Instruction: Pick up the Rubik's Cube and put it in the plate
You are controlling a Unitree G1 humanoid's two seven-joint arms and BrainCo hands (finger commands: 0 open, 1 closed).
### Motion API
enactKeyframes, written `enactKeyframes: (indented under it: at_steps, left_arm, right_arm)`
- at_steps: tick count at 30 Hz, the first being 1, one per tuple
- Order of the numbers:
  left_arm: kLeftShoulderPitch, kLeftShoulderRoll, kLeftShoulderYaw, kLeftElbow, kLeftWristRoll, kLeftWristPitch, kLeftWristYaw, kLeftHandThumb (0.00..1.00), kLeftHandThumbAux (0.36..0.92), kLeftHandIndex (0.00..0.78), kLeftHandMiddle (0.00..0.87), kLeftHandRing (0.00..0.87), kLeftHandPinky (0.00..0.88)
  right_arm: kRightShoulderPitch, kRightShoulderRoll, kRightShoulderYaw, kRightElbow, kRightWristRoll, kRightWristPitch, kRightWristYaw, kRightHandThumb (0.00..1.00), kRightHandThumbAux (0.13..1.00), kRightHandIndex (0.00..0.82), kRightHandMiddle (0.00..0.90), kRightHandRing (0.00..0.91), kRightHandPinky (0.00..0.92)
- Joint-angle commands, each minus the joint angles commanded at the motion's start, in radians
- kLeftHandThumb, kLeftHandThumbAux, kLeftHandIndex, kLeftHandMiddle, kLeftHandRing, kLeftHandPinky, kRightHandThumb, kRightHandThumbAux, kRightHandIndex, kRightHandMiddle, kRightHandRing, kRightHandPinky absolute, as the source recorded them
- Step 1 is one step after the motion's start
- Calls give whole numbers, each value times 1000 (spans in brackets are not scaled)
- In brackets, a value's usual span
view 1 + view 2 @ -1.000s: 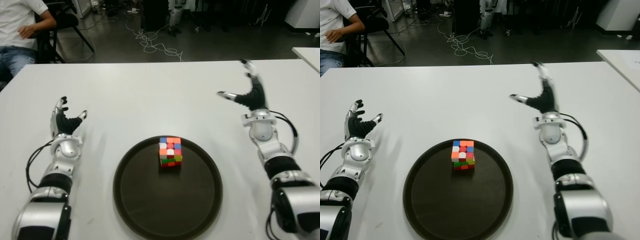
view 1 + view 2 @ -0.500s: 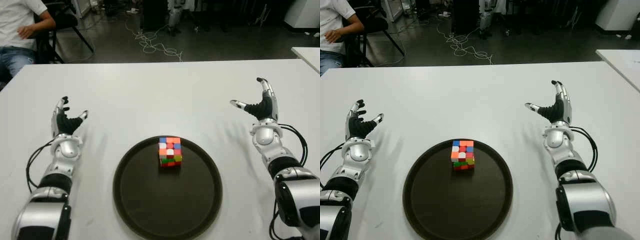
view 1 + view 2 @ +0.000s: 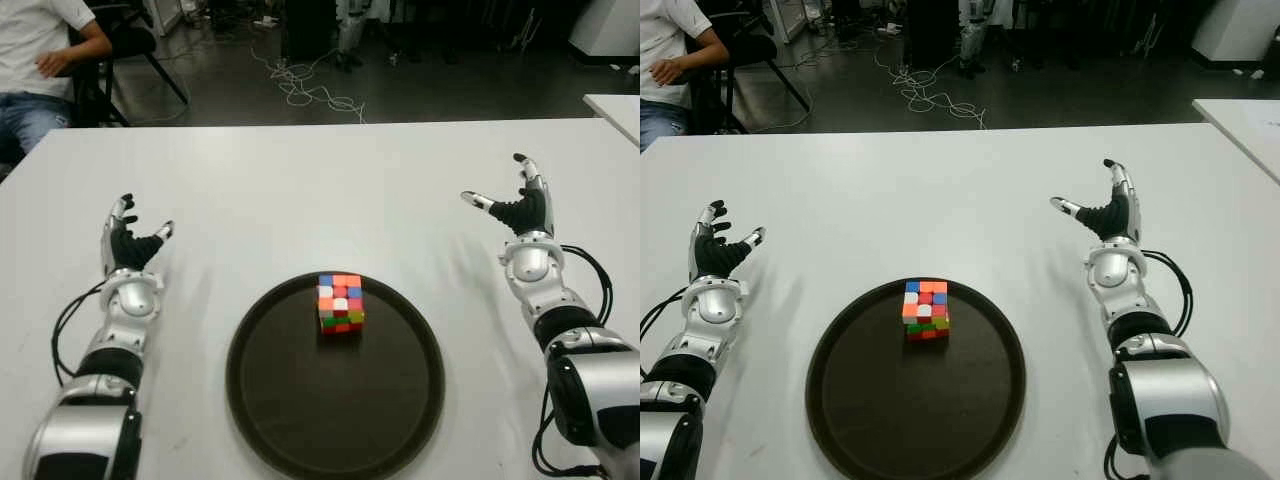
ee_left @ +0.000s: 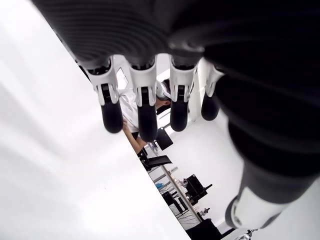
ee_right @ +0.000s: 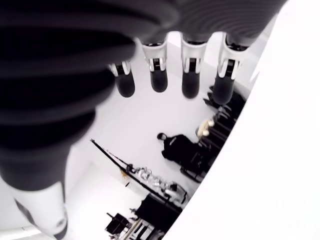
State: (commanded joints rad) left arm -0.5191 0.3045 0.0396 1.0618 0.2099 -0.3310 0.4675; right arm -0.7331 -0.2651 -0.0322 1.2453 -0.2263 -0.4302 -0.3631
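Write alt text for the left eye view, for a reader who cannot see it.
A Rubik's Cube sits inside a round dark plate on a white table. The robot's left hand and right hand show open and empty on either side, clear of the plate. A seated person is visible beyond the table's far left corner.

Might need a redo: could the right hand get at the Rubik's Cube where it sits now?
Probably yes. The Rubik's Cube sits uncovered in the plate, with bare table between it and the open right hand. The left hand is off on the plate's far side.

White table (image 3: 300, 190), dark round plate (image 3: 300, 420) near its front edge.
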Motion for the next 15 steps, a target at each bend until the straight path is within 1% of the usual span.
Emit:
enactKeyframes:
  at_steps: [5,10,15]
  left_arm:
    - [-7,-2,-2,-2,2,9,2,323,737,109,162,168,204]
    - [-9,-1,-3,-4,4,21,1,298,727,108,158,157,183]
    - [-11,1,-2,-4,3,22,-3,302,726,116,169,179,227]
  right_arm:
    - [-4,6,-21,-9,41,-1,62,0,733,20,0,1,39]
    - [-4,4,-15,-17,46,5,84,0,733,24,0,0,37]
    - [-3,6,-17,-26,52,0,97,0,750,33,5,3,37]
